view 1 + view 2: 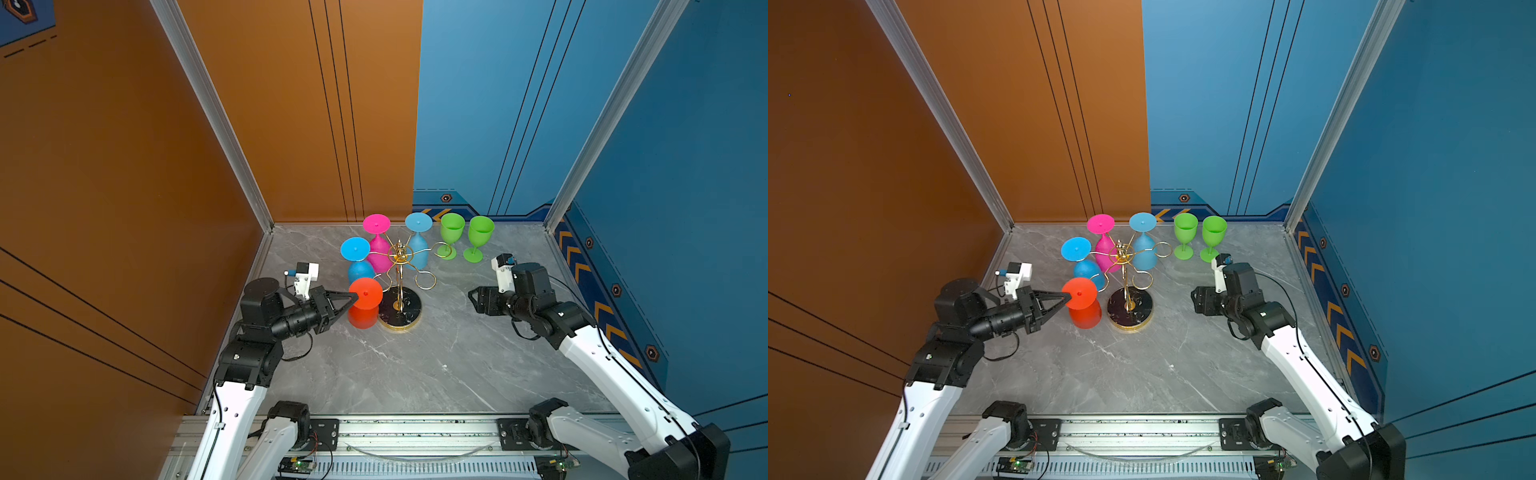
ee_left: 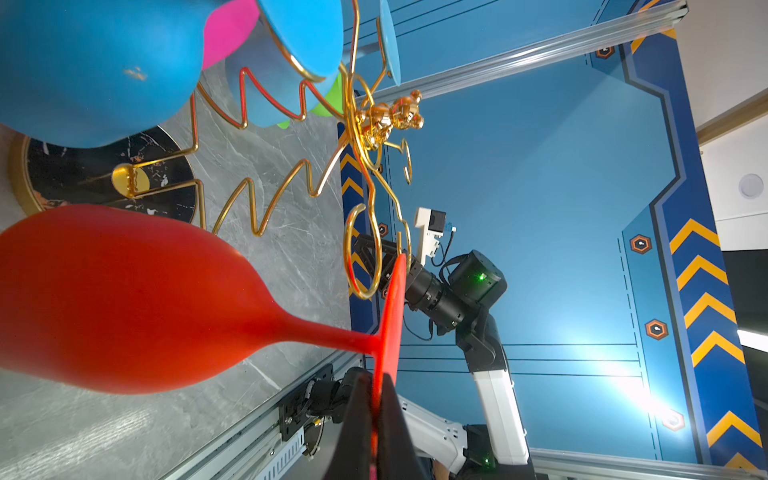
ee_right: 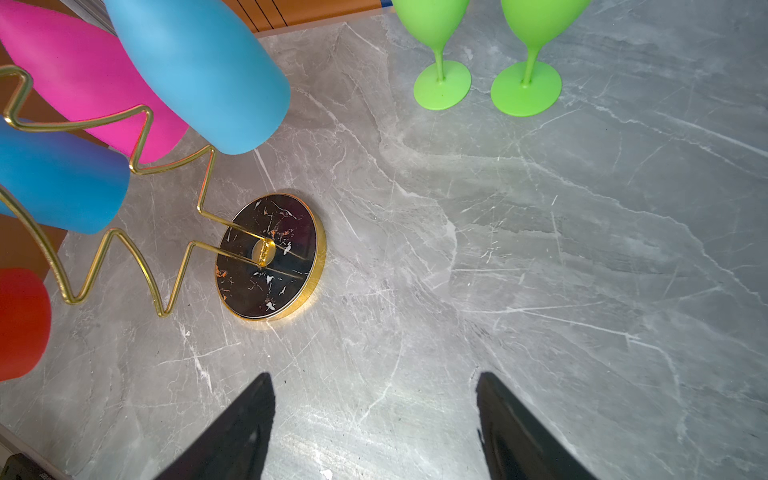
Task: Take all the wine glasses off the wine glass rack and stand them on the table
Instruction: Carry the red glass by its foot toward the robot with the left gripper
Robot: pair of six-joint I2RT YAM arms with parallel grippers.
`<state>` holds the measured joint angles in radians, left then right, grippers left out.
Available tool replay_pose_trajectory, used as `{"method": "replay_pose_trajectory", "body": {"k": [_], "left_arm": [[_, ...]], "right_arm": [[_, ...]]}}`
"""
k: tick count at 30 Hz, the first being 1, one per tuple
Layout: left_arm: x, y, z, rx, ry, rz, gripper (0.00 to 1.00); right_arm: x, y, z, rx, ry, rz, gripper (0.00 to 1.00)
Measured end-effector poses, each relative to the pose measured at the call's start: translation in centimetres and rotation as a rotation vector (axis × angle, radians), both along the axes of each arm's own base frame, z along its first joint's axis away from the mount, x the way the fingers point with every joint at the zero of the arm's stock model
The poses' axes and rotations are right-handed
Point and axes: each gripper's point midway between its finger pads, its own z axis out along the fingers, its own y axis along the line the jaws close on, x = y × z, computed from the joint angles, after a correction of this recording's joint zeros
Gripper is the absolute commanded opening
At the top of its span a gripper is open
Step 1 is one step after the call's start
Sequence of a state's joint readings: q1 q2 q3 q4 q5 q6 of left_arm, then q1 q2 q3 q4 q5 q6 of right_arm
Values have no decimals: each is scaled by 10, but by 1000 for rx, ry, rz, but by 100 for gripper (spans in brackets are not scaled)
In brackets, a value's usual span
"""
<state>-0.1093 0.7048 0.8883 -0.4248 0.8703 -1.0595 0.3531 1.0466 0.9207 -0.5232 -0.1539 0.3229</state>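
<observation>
The wine glass rack (image 1: 400,255) (image 1: 1121,254) is a gold wire stand on a round black base (image 3: 270,257). A red wine glass (image 1: 365,303) (image 1: 1081,301) (image 2: 124,299) hangs upside down at the rack's front left. My left gripper (image 1: 355,295) (image 1: 1068,297) (image 2: 377,399) is shut on the rim of its flat foot. In the left wrist view its stem lies just outside the nearest gold loop (image 2: 361,253). My right gripper (image 1: 471,297) (image 1: 1196,299) (image 3: 374,378) is open and holds nothing, well above the table right of the rack.
A pink glass (image 1: 377,245) and two blue glasses (image 1: 357,262) (image 1: 417,245) hang upside down on the rack. Two green glasses (image 1: 451,232) (image 1: 478,237) stand upright at the back right. Orange and blue walls enclose the grey marble table (image 1: 415,365).
</observation>
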Motion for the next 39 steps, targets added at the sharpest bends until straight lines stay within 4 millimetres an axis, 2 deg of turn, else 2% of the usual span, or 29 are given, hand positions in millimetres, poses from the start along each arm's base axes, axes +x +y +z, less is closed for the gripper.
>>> {"method": "replay_pose_trajectory", "body": {"k": [10, 21, 28, 39], "left_arm": [[-33, -19, 0, -4, -55, -176, 0], [-75, -68, -18, 91, -138, -431, 0], [-89, -93, -36, 239, -259, -507, 0], [-111, -111, -54, 505, -580, -624, 0]], "right_arm": [[-2, -1, -1, -4, 10, 0, 77], [-8, -3, -7, -29, 75, 1, 77], [-11, -2, -10, -36, 114, 9, 78], [-16, 7, -8, 25, 145, 55, 78]]}}
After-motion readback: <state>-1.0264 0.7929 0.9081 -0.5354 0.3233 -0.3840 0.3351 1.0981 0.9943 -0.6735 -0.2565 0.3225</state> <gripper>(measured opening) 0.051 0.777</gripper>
